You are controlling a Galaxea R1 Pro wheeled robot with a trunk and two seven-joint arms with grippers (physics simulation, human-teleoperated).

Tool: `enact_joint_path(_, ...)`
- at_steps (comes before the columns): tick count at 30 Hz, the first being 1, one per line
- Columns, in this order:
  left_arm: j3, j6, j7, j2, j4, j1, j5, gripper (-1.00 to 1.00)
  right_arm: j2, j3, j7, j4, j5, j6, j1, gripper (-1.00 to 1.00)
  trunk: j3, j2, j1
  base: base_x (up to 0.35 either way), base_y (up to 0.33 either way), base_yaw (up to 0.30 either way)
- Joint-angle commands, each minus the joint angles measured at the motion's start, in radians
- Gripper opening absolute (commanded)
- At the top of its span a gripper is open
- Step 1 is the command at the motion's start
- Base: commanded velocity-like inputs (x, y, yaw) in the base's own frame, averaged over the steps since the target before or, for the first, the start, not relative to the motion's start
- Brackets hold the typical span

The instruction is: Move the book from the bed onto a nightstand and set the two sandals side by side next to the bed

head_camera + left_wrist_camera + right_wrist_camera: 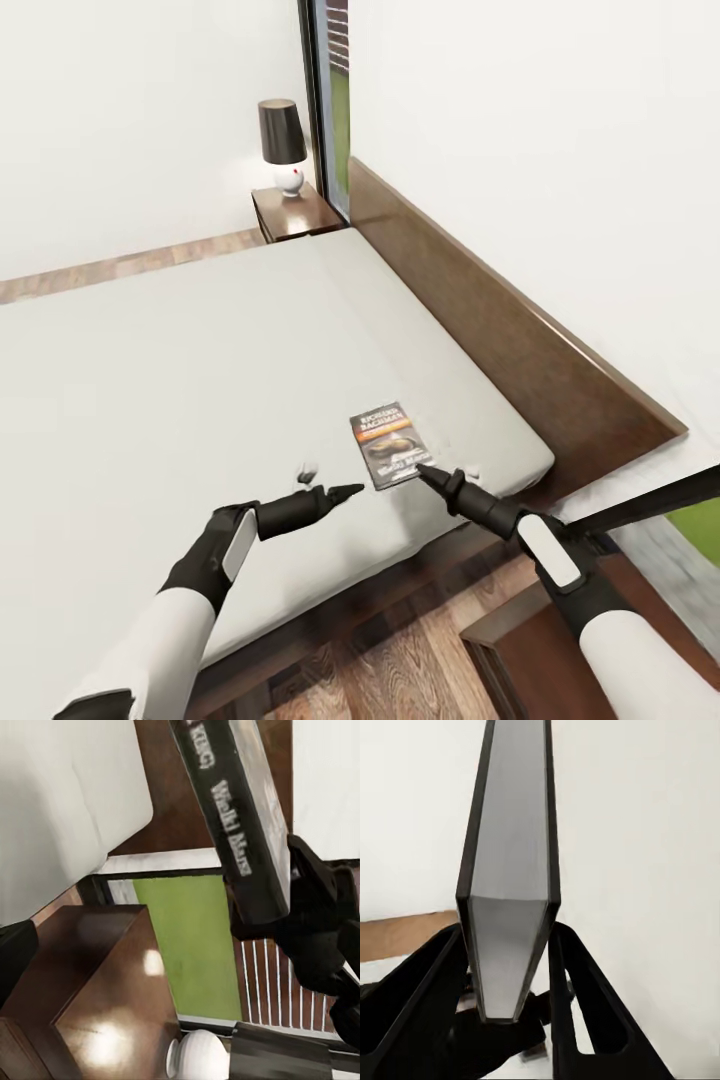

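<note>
While the left tool (345, 491) looks pinched together, the right tool (428, 473) clamps the book (391, 445) above the bed (180, 350).

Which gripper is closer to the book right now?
Right. The right gripper is shut on the book at its near corner; the left gripper sits just off the book's near left edge, apart from it.

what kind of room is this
A bedroom, by the look of it: a large bed with a pale mattress and dark wood headboard, and beside its far corner a nightstand bearing a black-shaded lamp by a tall window.
</note>
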Motion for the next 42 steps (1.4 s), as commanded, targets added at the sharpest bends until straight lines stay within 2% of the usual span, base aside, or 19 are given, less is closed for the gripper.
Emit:
enact_joint_path(1,0.005,0.001,-0.004,0.001,0.01,-0.001,0.0,1.0,-0.002,0.034,0.0,0.0,-0.006,0.03,-0.001,-1.0,0.003,0.007,-0.004,0.0,0.0,0.0)
enact_joint_path(3,0.005,-0.007,-0.006,0.011,0.03,-0.001,-0.001,1.0,-0.002,0.081,-0.001,-0.001,-0.006,0.064,-0.001,-1.0,0.009,0.021,-0.011,0.0,0.0,0.0)
enact_joint_path(6,0.005,-0.009,-0.006,0.02,0.038,-0.001,-0.002,1.0,-0.001,0.101,-0.002,-0.001,-0.006,0.074,-0.001,-1.0,0.018,0.042,-0.023,0.0,0.0,0.0)
enact_joint_path(9,0.005,-0.01,-0.006,0.025,0.037,-0.001,-0.003,1.0,-0.001,0.107,-0.001,-0.006,-0.006,0.075,-0.001,-1.0,0.028,0.063,-0.034,0.0,0.0,0.0)
enact_joint_path(14,0.005,-0.011,-0.006,0.059,0.032,-0.001,-0.002,1.0,-0.001,0.108,-0.001,-0.008,-0.006,0.071,-0.001,-1.0,0.028,0.063,-0.034,0.0,0.0,0.0)
enact_joint_path(19,0.005,-0.011,-0.007,0.076,0.028,-0.001,0.0,1.0,-0.002,0.108,0.0,-0.007,-0.007,-0.028,-0.001,-1.0,0.028,0.063,-0.034,0.0,0.0,0.0)
enact_joint_path(26,0.008,-0.011,-0.013,0.094,0.026,-0.001,0.001,1.0,-0.002,0.108,0.001,-0.008,-0.008,-0.055,-0.001,-1.0,0.028,0.063,-0.034,0.0,0.0,0.0)
enact_joint_path(29,0.01,-0.01,-0.068,0.124,0.026,-0.001,0.001,1.0,-0.003,0.107,0.002,-0.008,-0.008,-0.056,-0.001,-1.0,0.028,0.063,-0.034,0.0,0.0,0.0)
enact_joint_path(33,0.01,-0.01,-0.187,0.216,0.037,-0.001,0.0,1.0,-0.004,0.106,0.002,-0.009,-0.008,-0.056,-0.001,-1.0,0.031,0.07,-0.038,0.0,0.0,0.0)
enact_joint_path(37,0.009,-0.01,-0.219,0.25,0.039,0.002,0.001,1.0,-0.003,0.106,0.002,-0.009,-0.008,-0.056,-0.001,-1.0,0.043,0.098,-0.054,0.0,0.0,0.0)
enact_joint_path(42,0.009,-0.01,-0.258,0.256,0.04,0.002,0.002,1.0,-0.003,0.106,0.002,-0.009,-0.008,-0.056,-0.001,-1.0,0.059,0.133,-0.073,0.0,0.0,0.0)
